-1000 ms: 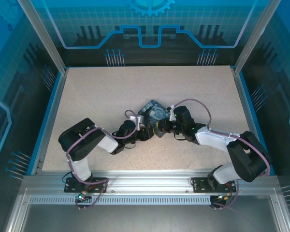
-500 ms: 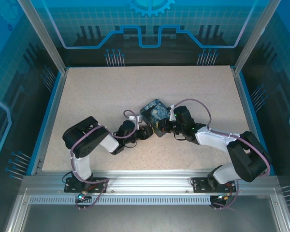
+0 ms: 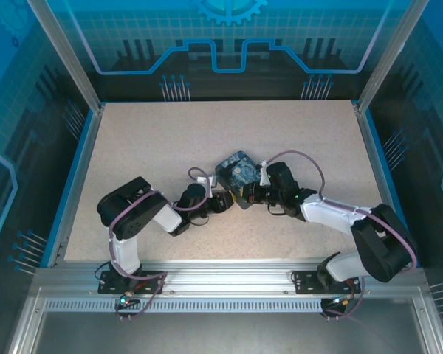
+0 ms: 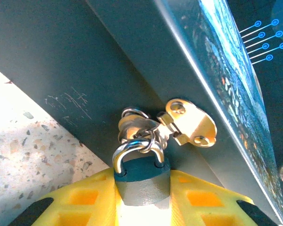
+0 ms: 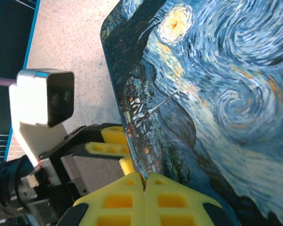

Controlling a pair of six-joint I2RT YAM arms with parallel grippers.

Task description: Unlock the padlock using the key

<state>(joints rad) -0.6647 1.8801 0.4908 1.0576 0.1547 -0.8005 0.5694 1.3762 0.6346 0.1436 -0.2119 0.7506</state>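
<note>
Padlock [image 4: 141,172] clamped between the left gripper's [image 4: 141,195] fingers (shackle toward tin [image 4: 108,56]).

Seen from above, the crowded spot at the near corner of the tin [image 3: 236,172] is too small to read. Just below the tin's hasp [image 4: 191,125], the lower end of the padlock [image 4: 142,175] is lost in glare and cut by the bottom edge, between the fingers [image 4: 85,197] of the left gripper [image 4: 142,188]. At the edge of the tin's lid [image 5: 217,94], the right gripper [image 5: 145,186] has its fingertips [image 5: 118,200] pressed together, and anything pinched between them is hidden.
</note>
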